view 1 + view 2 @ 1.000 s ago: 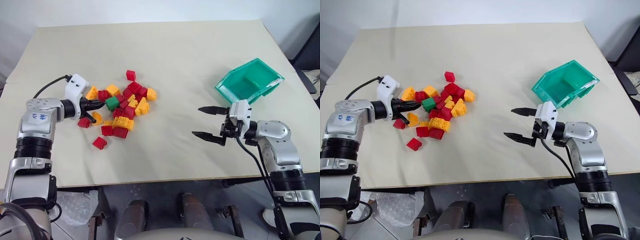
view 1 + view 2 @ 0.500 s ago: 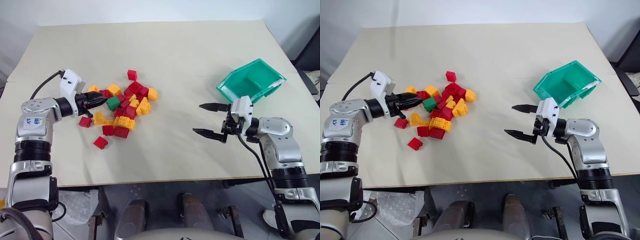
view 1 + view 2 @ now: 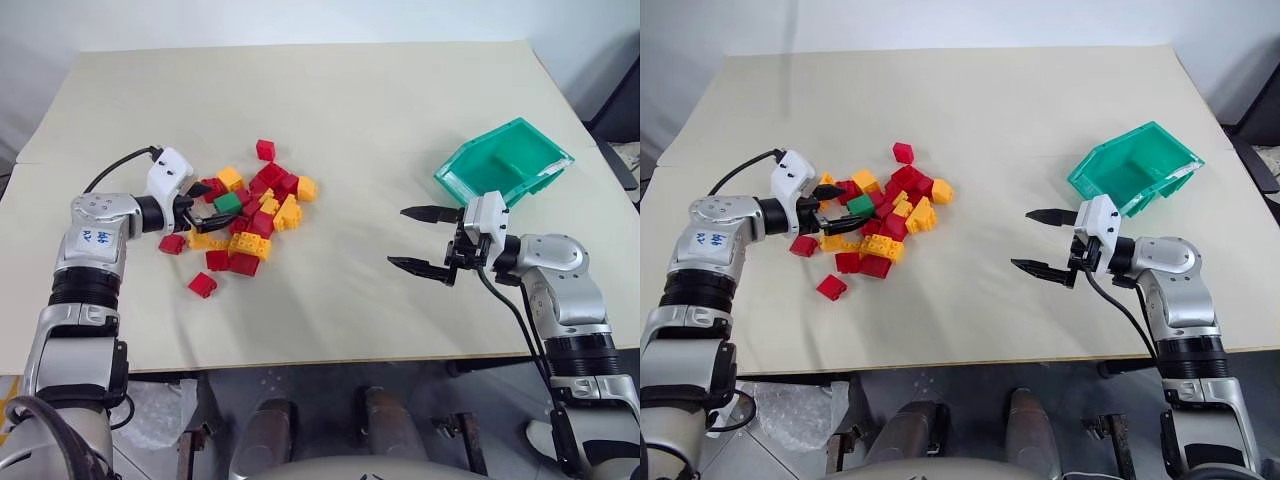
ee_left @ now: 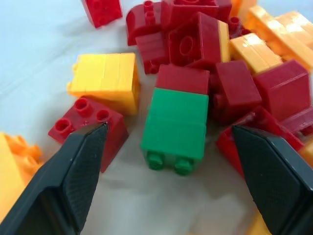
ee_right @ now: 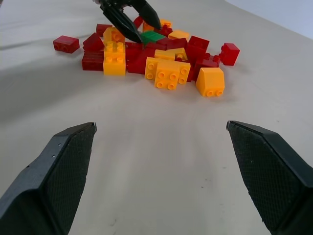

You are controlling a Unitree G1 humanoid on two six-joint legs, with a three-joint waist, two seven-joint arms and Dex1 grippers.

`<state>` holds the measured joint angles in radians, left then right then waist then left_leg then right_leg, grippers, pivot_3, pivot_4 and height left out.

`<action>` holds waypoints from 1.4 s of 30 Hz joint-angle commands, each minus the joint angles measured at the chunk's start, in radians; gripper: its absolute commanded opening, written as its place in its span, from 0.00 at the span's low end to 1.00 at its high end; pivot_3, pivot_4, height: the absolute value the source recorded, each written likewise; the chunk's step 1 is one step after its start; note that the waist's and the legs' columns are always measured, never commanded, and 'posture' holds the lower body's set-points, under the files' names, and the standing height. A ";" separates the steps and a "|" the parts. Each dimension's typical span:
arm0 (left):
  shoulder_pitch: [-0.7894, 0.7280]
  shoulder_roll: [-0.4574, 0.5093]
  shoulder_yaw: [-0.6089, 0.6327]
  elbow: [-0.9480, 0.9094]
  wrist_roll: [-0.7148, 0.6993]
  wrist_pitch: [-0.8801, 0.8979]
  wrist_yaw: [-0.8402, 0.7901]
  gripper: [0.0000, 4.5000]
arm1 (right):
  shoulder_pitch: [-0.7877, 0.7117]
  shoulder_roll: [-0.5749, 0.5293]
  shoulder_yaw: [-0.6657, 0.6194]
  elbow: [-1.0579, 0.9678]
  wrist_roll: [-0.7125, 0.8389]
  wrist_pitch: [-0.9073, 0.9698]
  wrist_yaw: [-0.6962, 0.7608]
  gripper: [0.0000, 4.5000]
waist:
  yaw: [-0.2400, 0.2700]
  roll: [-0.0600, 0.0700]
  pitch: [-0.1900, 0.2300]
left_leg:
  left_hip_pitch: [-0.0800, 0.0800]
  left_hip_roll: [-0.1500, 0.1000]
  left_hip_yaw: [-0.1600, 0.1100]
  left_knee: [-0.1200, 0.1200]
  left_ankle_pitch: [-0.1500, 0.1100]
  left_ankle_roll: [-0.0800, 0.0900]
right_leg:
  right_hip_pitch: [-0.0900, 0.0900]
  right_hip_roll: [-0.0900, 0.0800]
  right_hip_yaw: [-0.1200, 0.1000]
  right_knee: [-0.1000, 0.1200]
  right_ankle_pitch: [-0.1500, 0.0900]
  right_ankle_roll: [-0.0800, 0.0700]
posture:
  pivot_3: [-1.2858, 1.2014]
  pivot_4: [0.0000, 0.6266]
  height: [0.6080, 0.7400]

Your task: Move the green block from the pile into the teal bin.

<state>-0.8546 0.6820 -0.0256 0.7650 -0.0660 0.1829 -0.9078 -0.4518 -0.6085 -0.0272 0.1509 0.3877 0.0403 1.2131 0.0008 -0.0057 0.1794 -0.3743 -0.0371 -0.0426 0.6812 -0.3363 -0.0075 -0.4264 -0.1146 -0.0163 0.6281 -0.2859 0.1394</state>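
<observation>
Green block, task item: small square dark-green plastic toy brick, lying in the pile at centre left of the left eye frame, on the tabletop, not in the bin. It appears in the left wrist view between my two spread left fingers, with a red brick touching its far edge.
Table: my wide beige flat tabletop takes up most of the frame and carries everything else.
Teal bin: teal-green rectangular plastic storage bin with a sloped cut-away front and thick rim, at right of the frame, well apart from the pile, just above my right gripper.
Pile: cluster of small studded red and yellow-orange plastic bricks, centre left; one red brick sits apart at its upper edge and another red brick apart at its lower left.
Right gripper: my black two-fingered right gripper sits right of centre, below the bin, pointing left toward the pile, fingers spread wide with nothing between them.
Left gripper: my black two-fingered left gripper is at the left edge of the pile, fingers parted on either side of the green block, not clamped on it.
</observation>
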 commanded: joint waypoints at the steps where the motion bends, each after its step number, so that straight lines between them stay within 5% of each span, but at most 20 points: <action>1: -0.025 -0.012 -0.020 0.071 0.041 -0.027 0.015 0.96 | 0.000 -0.012 -0.031 -0.022 0.017 -0.011 -0.005 1.00 | 0.001 0.000 0.000 | 0.000 0.000 0.000 0.000 0.000 0.000 | 0.000 0.000 0.000 0.000 0.000 0.000 | 0.52 0.24 1.00; 6: -0.050 -0.017 -0.025 0.129 0.064 -0.052 0.014 0.92 | 0.004 -0.013 -0.035 -0.027 0.017 -0.010 -0.014 1.00 | 0.002 0.000 0.000 | 0.001 -0.001 0.000 0.001 0.001 0.001 | 0.000 -0.001 0.001 0.000 0.000 0.000 | 0.52 0.24 1.00; 16: -0.074 -0.018 -0.038 0.165 0.088 -0.059 0.005 0.33 | -0.004 -0.012 -0.031 -0.018 0.013 -0.013 -0.018 1.00 | 0.001 0.000 0.000 | 0.001 -0.001 0.000 0.001 0.001 0.001 | 0.001 -0.001 0.001 0.001 0.001 0.001 | 0.52 0.24 1.00; 24: -0.081 -0.016 0.010 0.127 0.021 -0.059 -0.083 0.33 | -0.006 -0.011 -0.031 -0.016 0.012 -0.016 -0.019 1.00 | 0.000 0.000 0.000 | 0.001 -0.001 0.000 0.001 0.001 0.001 | 0.001 -0.001 0.001 0.001 0.001 0.001 | 0.52 0.24 1.00; 35: -0.050 0.022 0.111 -0.182 -0.157 0.092 -0.242 0.33 | 0.001 -0.021 -0.048 -0.026 0.016 -0.011 -0.027 1.00 | -0.003 -0.001 0.001 | -0.003 0.000 -0.001 0.000 0.000 0.002 | -0.002 -0.001 0.000 -0.001 0.001 0.002 | 0.52 0.24 1.00; 42: -0.100 -0.125 0.028 -0.332 -0.183 0.142 -0.238 0.33 | 0.004 -0.045 -0.100 -0.019 0.014 -0.009 -0.067 1.00 | 0.006 -0.001 0.001 | -0.003 -0.001 -0.001 0.001 0.000 0.002 | 0.000 -0.001 0.001 -0.002 0.002 0.003 | 0.52 0.24 1.00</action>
<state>-0.9318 0.5666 0.0116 0.4647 -0.2440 0.3337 -1.1554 -0.4458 -0.6321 -0.0873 0.1509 0.3860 0.0407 1.1620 0.0065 -0.0072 0.1803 -0.3773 -0.0383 -0.0433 0.6825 -0.3362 -0.0054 -0.4269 -0.1155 -0.0156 0.6264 -0.2844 0.1422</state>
